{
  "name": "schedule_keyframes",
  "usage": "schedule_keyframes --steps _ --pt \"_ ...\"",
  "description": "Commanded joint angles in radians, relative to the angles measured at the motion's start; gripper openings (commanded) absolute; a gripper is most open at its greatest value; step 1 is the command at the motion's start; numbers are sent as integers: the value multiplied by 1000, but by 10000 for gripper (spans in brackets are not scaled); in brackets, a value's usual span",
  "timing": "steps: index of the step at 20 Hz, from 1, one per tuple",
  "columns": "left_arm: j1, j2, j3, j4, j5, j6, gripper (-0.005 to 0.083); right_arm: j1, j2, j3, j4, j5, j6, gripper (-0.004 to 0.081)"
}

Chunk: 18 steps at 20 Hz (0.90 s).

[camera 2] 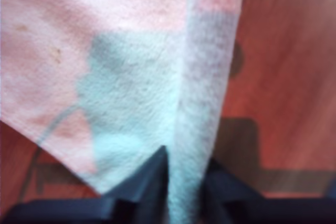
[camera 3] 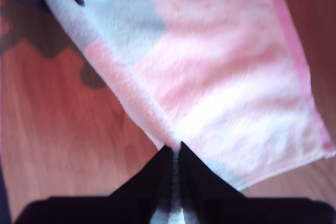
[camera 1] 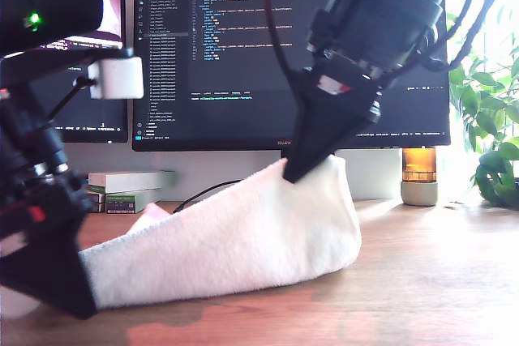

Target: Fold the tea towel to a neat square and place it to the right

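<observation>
Pinching a fold of the tea towel, my first tool has its dark wedge-shaped fingers pressed onto a thick rolled ridge of cloth. The view is blurred and the tool body is cut off at the frame edge. My second tool is likewise clamped on the towel's edge, with only a sliver of white pile showing between its black fingers. The dark tip of another tool pokes in at the far end of the cloth.

In the exterior view, a raised tool holds one end of the towel up in front of the monitor. A low tool, partly cut off at the exterior view's left, grips the other end just above the surface. The wrist views do not let me say which of these is first and which second.

The towel's folded edge stretches nearly straight between them, sloping down to the low tool, and the cloth below it rests on the wooden surface near its front edge. Its underside is hidden.

The cloth is fluffy terry, pale pink and white, with a greyish-mint patch and a stitched pink hem. The surface is smooth reddish-brown wood. Bright window glare washes out the plant at the exterior view's right.
</observation>
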Motion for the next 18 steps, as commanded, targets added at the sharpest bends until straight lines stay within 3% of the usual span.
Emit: schedule_keyframes --steps 1,4,14,18 --pt "-4 -3 50 -72 48 -5 -20 -3 -2 -2 -27 -5 23 -13" --pt "-5 -3 96 -161 156 -8 -20 -3 -2 -2 -103 -34 82 -13" --pt "-19 -3 118 -294 609 -8 -20 -1 -2 -2 -310 -124 90 -13" --pt "-20 -3 118 -323 686 -1 -20 -1 -2 -2 -320 -164 71 -13"
